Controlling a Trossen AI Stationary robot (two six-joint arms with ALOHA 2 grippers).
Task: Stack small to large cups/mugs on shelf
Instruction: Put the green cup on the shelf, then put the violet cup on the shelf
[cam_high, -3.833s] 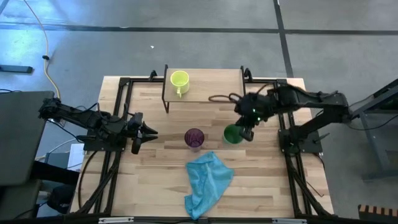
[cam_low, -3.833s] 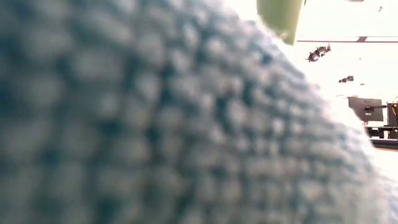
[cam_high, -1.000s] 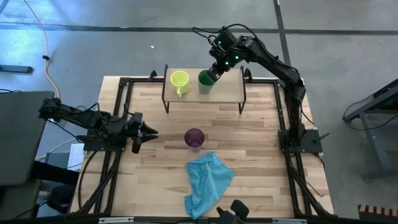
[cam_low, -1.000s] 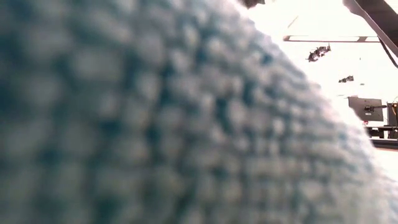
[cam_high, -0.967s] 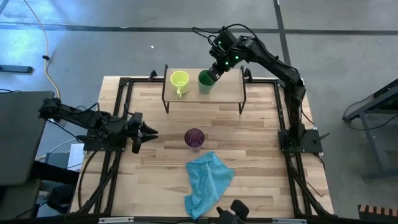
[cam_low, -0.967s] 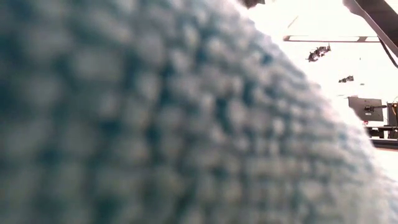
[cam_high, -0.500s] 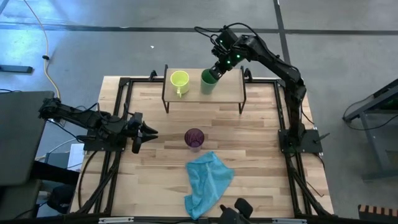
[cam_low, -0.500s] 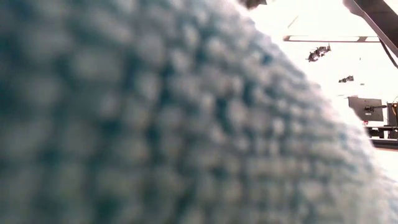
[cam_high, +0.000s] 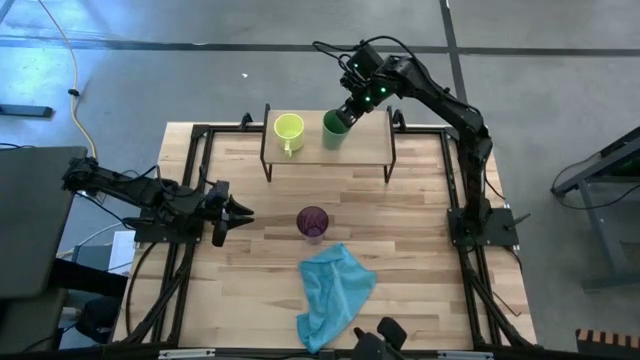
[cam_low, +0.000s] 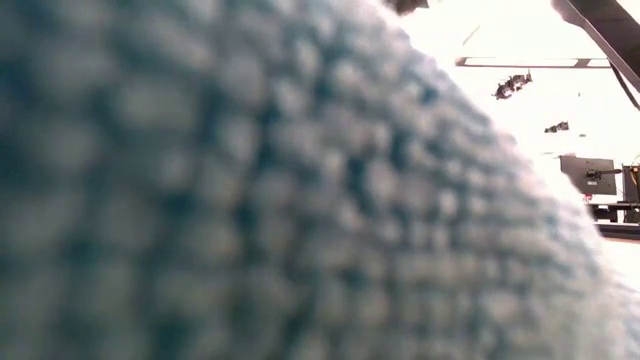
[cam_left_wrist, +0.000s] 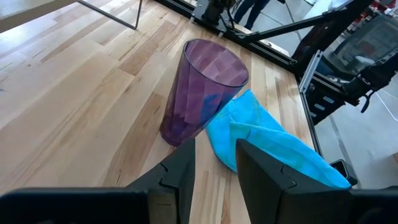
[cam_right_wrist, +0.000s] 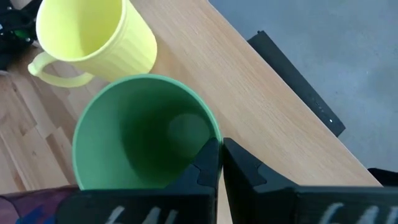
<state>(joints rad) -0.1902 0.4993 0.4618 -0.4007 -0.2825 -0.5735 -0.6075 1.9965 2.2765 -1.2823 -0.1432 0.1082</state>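
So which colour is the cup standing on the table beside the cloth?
Translucent purple cup; the left wrist view shows it best.

1. The purple cup (cam_left_wrist: 202, 93) is translucent, glossy plastic with faceted sides.
2. The green cup (cam_right_wrist: 140, 134) looks like smooth, matt plastic.
3. The yellow-green mug (cam_right_wrist: 93, 37) is matt, with fine vertical ribs.
4. The shelf (cam_right_wrist: 261, 118) has a pale, smooth wooden top.
5. The tabletop (cam_left_wrist: 74, 106) is satin-finished wooden planks.
6. The blue cloth (cam_left_wrist: 267, 143) is soft, nubby fabric.
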